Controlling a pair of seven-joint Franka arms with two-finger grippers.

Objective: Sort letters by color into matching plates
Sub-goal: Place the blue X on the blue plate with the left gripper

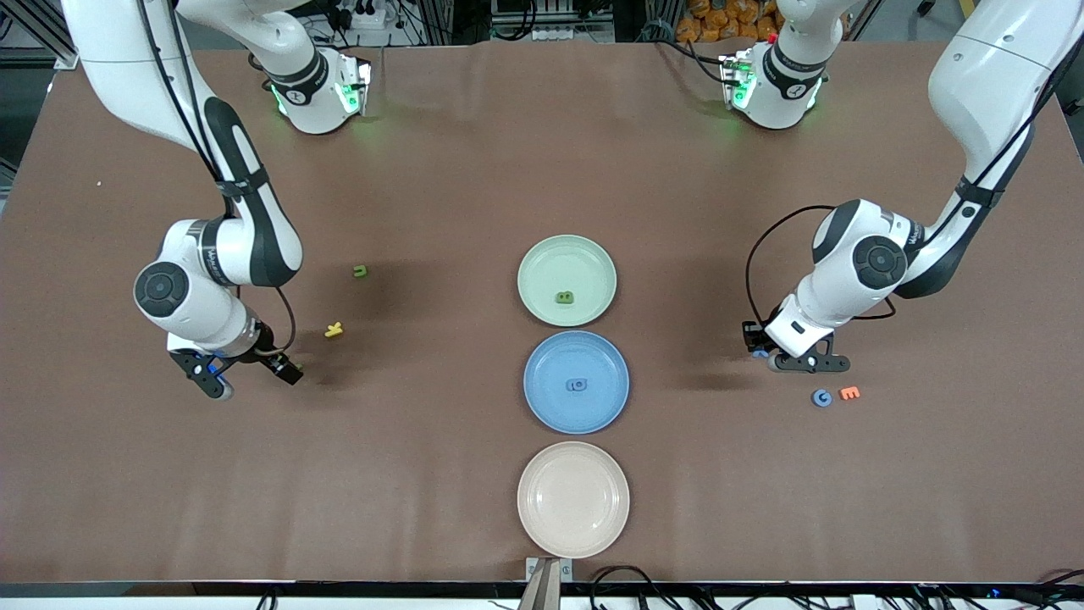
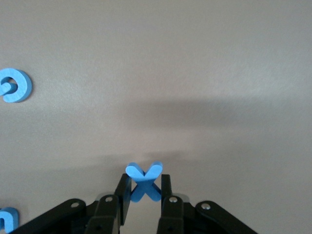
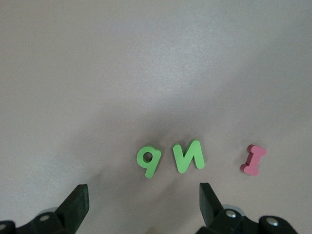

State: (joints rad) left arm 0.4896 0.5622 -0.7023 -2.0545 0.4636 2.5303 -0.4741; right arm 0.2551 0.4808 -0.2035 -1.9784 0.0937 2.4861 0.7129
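My left gripper is shut on a blue X letter, low at the table toward the left arm's end. A blue G and an orange E lie just nearer the front camera. The G also shows in the left wrist view. My right gripper stands open over bare table, close to a green P-shaped letter, a green N and a pink I. The mint green plate holds a green letter. The blue plate holds a blue letter.
A cream plate with nothing in it sits nearest the front camera, in line with the two others. A green letter and a yellow letter lie between the right arm and the plates. Another blue letter peeks in beside my left gripper.
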